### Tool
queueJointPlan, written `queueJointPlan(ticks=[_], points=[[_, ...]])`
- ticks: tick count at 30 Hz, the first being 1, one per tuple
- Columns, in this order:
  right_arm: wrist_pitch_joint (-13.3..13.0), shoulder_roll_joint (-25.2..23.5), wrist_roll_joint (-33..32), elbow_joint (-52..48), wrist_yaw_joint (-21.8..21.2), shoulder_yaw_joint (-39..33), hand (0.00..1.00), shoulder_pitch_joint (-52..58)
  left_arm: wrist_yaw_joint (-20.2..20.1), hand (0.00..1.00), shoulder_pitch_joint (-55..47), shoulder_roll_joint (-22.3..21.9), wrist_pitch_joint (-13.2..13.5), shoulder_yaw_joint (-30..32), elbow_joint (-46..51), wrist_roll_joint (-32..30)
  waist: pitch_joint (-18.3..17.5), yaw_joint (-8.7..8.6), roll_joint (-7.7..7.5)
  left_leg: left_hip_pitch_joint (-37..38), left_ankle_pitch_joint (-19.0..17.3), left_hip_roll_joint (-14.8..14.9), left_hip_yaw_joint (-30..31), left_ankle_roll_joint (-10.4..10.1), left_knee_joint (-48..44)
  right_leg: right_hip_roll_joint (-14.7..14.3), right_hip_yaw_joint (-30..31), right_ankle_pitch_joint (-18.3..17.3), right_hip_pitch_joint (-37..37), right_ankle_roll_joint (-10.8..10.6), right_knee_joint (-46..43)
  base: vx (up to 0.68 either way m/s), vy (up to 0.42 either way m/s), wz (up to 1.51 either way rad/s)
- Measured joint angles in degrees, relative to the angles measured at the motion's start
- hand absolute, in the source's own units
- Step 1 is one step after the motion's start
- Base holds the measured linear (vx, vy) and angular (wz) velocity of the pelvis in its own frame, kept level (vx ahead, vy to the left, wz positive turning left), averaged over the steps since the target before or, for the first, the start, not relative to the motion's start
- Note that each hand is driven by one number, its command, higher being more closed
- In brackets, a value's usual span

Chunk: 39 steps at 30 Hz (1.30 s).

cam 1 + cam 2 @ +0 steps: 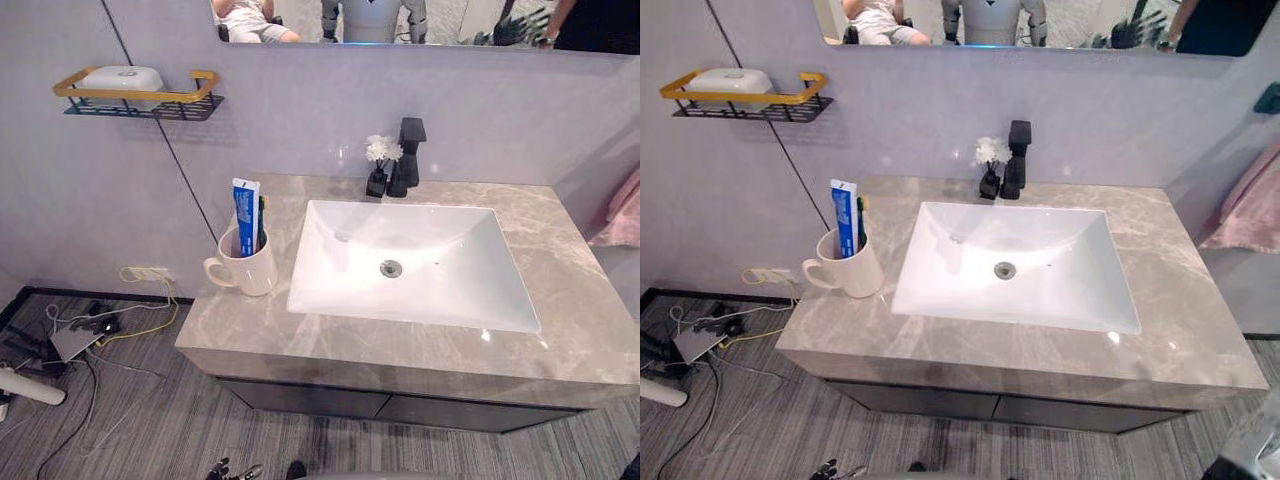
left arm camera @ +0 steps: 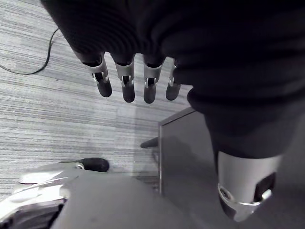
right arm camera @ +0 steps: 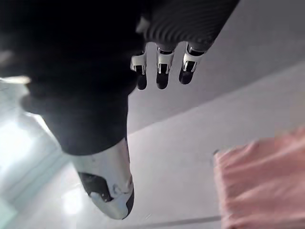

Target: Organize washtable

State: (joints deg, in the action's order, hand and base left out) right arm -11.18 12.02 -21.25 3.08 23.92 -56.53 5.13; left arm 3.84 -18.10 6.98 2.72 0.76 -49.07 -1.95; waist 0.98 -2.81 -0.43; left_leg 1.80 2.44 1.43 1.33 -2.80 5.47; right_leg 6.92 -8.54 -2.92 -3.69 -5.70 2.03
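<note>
Toothpaste (image 1: 246,210) being stored in mug (image 1: 250,275), 9 o'clock of sink (image 1: 320,260); task judged nearly done. Left hand (image 2: 127,88), right hand (image 3: 162,76) being held slack, empty.

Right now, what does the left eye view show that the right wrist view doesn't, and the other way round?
The left eye view gives the washtable with its white sink, a mug holding toothpaste left of the sink, a black faucet at the back, and a wall shelf carrying soap. The right wrist view gives the right hand, its fingers relaxed and holding nothing, before a grey wall. Both share the pink towel hanging to the right of the washtable.
</note>
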Motion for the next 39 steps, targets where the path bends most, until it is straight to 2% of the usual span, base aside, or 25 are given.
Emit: queueJointPlan(ticks=[4,9,14,21,25,30,33,37,39], points=[[3.7,-7.6,2.3,2.3,2.1,3.5,0.00,4.5,0.2,0.00,1.7,-1.4,0.0,1.6,0.2,0.0,-0.8,0.19,0.80,0.6,-0.5,0.6,-1.7,0.2,0.0,0.0,1.0,0.3,-0.1,-0.1,0.2,0.02,-0.007,-0.14],[6.5,-15.5,3.8,2.8,1.6,11.7,0.00,10.4,1.1,0.00,2.3,-1.9,0.0,2.3,0.3,0.2,-0.9,0.39,0.94,1.2,-0.7,0.7,-3.0,0.2,0.0,0.1,1.1,0.3,-0.4,-0.2,0.1,-0.01,-0.005,-0.07],[6.8,-16.0,3.6,11.4,-1.9,15.4,0.00,10.8,1.5,0.00,2.5,-2.1,-0.1,2.2,0.2,0.3,-0.9,0.66,0.95,2.2,-0.8,0.7,-3.7,0.3,0.0,0.1,1.2,0.2,-1.1,-0.2,0.1,-0.04,-0.002,-0.05],[8.2,-15.8,4.7,33.9,-6.9,17.6,0.00,9.8,1.6,0.00,4.0,-1.8,0.0,2.1,-2.7,1.0,-0.9,1.32,1.06,2.4,-0.8,1.0,-3.7,0.2,0.0,-0.1,1.1,0.3,-1.4,-0.2,0.2,-0.01,-0.005,0.00],[10.2,-15.5,6.6,44.1,-9.8,19.5,0.00,9.2,1.7,0.00,4.9,-1.5,0.0,1.6,-4.0,1.3,-0.7,1.87,0.93,2.9,-0.9,0.5,-3.0,0.2,0.0,0.1,0.7,0.4,-2.5,-0.3,0.7,-0.01,-0.002,0.06],[9.9,-14.7,10.1,50.9,-11.8,25.2,0.00,6.5,2.5,0.00,5.9,-0.9,0.2,1.1,-6.3,1.0,-0.2,2.16,0.44,2.7,-0.9,0.0,-1.4,0.2,0.1,0.2,-0.9,0.4,-3.2,-0.4,1.2,-0.04,-0.007,0.15],[9.9,-14.5,11.8,53.6,-11.8,27.2,0.00,4.0,3.4,0.00,5.9,-0.6,0.2,0.6,-7.1,0.1,0.9,2.25,0.32,2.6,-0.8,-0.2,0.1,0.3,0.1,0.3,-1.7,0.4,-3.6,-0.4,1.2,-0.03,-0.019,0.18],[10.0,-13.6,14.2,55.4,-11.7,29.9,0.00,2.4,4.0,0.00,6.0,0.5,0.0,-1.0,-7.8,-0.7,2.5,2.48,-0.68,2.6,-0.8,-0.4,0.5,0.2,0.1,0.4,-2.7,0.2,-4.3,-0.5,1.5,-0.01,-0.014,0.12],[10.0,-13.3,14.7,56.2,-11.8,30.7,0.00,1.7,4.0,0.00,6.3,0.7,0.0,-1.1,-7.8,-1.0,2.9,2.46,-0.60,2.6,-0.8,-0.5,1.0,0.3,0.1,0.5,-3.0,0.2,-4.4,-0.5,1.5,0.00,-0.014,0.05]])
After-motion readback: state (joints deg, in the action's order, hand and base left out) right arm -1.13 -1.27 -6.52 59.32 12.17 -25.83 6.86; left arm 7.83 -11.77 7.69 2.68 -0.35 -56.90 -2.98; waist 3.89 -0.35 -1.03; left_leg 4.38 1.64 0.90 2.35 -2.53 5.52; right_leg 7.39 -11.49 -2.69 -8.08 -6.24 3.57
